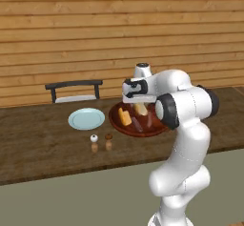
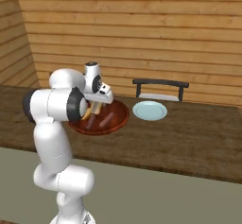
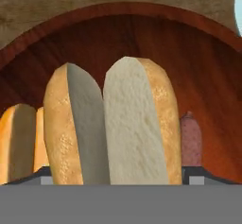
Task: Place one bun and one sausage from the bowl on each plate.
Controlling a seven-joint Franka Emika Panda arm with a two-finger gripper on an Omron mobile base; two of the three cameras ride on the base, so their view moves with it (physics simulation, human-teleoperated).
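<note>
The reddish-brown bowl (image 1: 119, 125) (image 2: 120, 116) (image 3: 118, 15) sits on the wooden table under my hand. My gripper (image 1: 138, 105) (image 2: 97, 106) (image 3: 120, 173) is down in the bowl, shut on a split pale bun (image 3: 113, 128) (image 1: 141, 109) that spans the gap between both fingertips. A second bun (image 1: 125, 117) (image 3: 19, 142) lies to its left. Two sausages (image 1: 137, 124) (image 2: 108, 119) rest in the bowl, one (image 3: 190, 138) just right of the held bun. One pale blue plate (image 1: 86, 118) (image 2: 149, 110) lies bare beside the bowl. The second plate is bare too, on the bowl's right side.
Two small shakers (image 1: 94, 144) (image 1: 108, 142) stand near the table's front edge, between plate and bowl. A dark chair (image 1: 74, 90) (image 2: 160, 88) is pushed in at the far side, with a wooden plank wall behind it. My arm covers the bowl's near right side.
</note>
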